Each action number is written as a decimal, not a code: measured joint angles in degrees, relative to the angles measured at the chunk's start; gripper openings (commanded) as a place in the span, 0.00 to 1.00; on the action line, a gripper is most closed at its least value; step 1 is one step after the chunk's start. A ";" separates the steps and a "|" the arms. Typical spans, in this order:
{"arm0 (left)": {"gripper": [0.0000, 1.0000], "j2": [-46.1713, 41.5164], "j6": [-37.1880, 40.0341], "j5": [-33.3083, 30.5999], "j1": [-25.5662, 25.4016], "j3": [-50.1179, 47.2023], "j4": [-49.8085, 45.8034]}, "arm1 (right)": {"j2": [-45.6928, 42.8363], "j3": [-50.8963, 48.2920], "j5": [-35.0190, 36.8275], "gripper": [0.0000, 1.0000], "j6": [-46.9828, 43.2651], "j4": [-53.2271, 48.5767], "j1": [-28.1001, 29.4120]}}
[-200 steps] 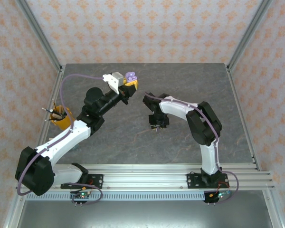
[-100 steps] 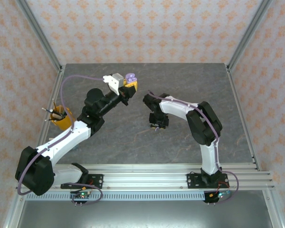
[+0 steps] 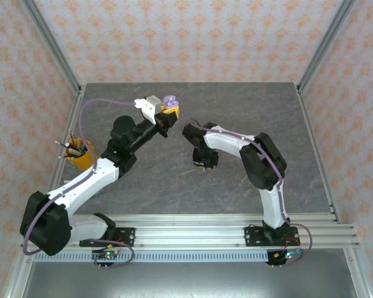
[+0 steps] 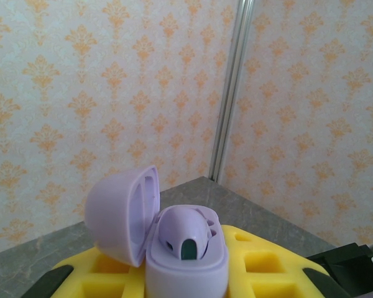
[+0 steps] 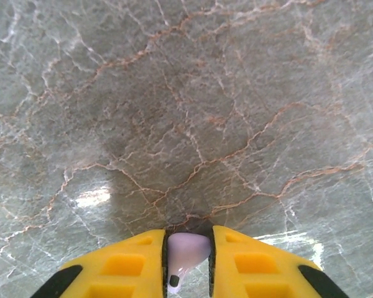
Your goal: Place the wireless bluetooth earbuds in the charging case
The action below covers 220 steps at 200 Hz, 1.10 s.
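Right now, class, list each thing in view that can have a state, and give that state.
charging case: lid open, held upright
left claw: shut on the charging case
earbud: outside the case, gripped
right claw: shut on the earbud
pen cup: upright, holding pens

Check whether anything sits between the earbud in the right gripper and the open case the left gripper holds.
Nothing visible does. The right gripper pinches a pale purple earbud above bare table, and the case sits in the left gripper with its lid swung open. The gap between them looks free from above.
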 measured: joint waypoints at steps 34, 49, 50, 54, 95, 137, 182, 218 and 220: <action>0.00 0.00 0.09 0.00 0.00 0.00 -0.02 | -0.24 -0.17 0.15 0.16 -0.92 0.24 0.00; 0.00 0.00 0.07 0.00 0.00 0.00 -0.02 | -0.96 -1.11 0.11 0.15 -1.84 1.18 0.00; 0.00 0.00 0.09 0.00 0.00 0.00 -0.02 | -1.01 -1.22 0.11 0.15 -1.99 1.36 0.00; 0.00 0.00 0.09 0.00 0.00 0.00 -0.02 | -1.31 -1.62 0.04 0.15 -2.40 1.75 0.00; 0.00 0.00 0.11 0.00 0.00 0.00 -0.04 | -5.33 -6.12 -0.13 0.14 -6.38 7.43 -0.07; 0.00 0.00 0.11 0.00 0.00 0.00 -0.09 | -12.61 -9.70 -0.61 0.14 -9.42 13.18 -0.09; 0.00 0.00 0.28 0.00 0.00 0.02 -0.85 | -21.05 -15.93 -0.92 0.14 -10.36 19.04 -0.79; 0.00 0.00 1.44 0.00 0.00 0.76 -2.03 | -27.06 -18.03 -0.59 0.15 -10.36 21.33 -1.62; 0.00 0.00 1.42 0.00 0.00 0.83 -2.12 | -27.52 -18.03 -0.55 0.15 -10.36 21.40 -1.70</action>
